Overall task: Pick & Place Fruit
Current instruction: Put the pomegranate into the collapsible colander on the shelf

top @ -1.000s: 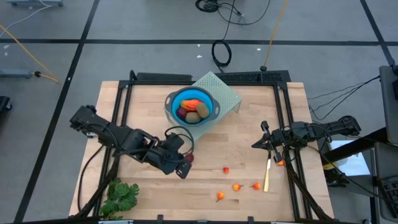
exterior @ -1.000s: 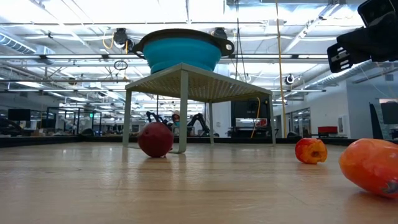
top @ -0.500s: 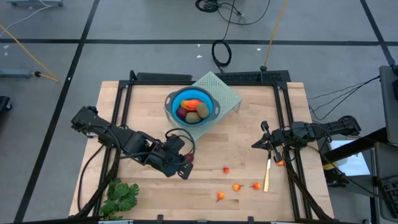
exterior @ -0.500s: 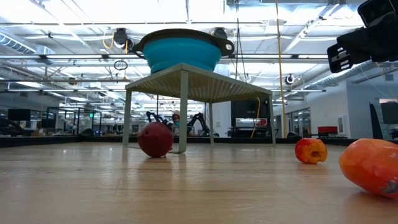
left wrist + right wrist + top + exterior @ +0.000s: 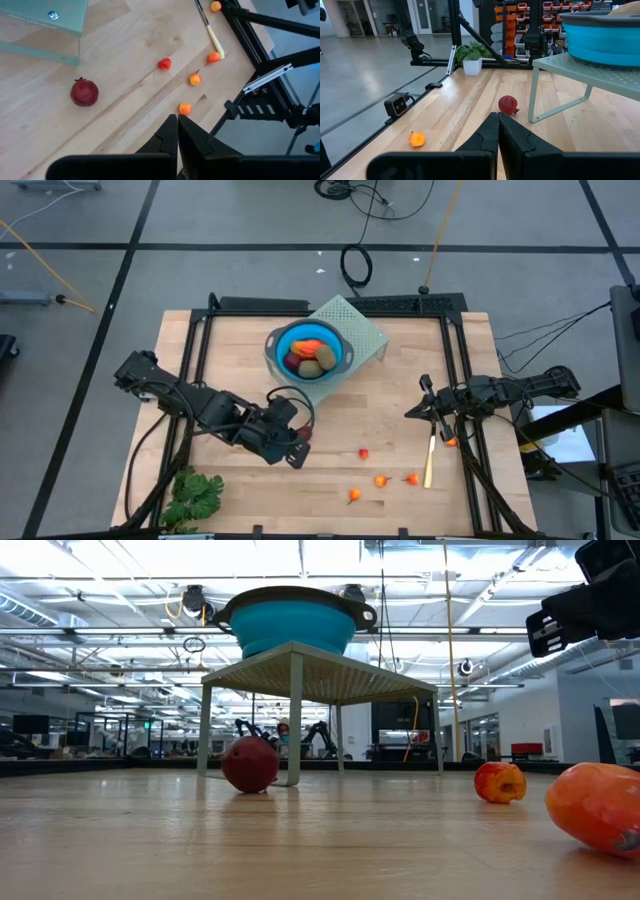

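Fruit: one red ball (image 5: 84, 93) loose on the table (image 5: 400, 395) beside left gripper (image 5: 296, 446), clenched empty; small red-orange ones also lie loose, the rest are in the bowl (image 5: 276, 343). Right gripper (image 5: 424, 406) clenched, parked at the right edge.

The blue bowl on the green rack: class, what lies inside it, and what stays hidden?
Inside the blue bowl on the green rack lie a red-orange piece, two olive-brown ovals and a dark-red ball. Anything beneath them is covered.
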Action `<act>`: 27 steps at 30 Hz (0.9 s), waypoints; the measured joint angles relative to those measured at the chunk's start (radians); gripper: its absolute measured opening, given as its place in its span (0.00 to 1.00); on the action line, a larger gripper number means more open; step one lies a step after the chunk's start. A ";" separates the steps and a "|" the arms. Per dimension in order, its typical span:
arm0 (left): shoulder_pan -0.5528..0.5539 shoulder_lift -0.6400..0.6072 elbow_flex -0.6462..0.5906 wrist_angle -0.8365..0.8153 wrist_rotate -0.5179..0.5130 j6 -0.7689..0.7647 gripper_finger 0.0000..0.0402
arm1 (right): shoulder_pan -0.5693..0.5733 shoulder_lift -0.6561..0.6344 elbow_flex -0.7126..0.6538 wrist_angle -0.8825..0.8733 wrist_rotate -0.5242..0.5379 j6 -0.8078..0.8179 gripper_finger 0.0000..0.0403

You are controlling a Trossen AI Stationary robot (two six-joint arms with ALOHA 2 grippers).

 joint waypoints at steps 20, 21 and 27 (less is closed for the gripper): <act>0.011 0.122 0.000 -0.001 0.086 -0.018 0.10 | 0.000 0.000 0.000 -0.004 0.000 0.000 0.00; 0.014 0.131 0.000 -0.001 0.088 -0.024 0.11 | 0.000 0.000 0.000 -0.003 0.000 0.000 0.00; 0.015 0.182 0.000 -0.004 0.116 -0.032 0.14 | 0.000 0.000 0.000 -0.004 0.000 0.000 0.00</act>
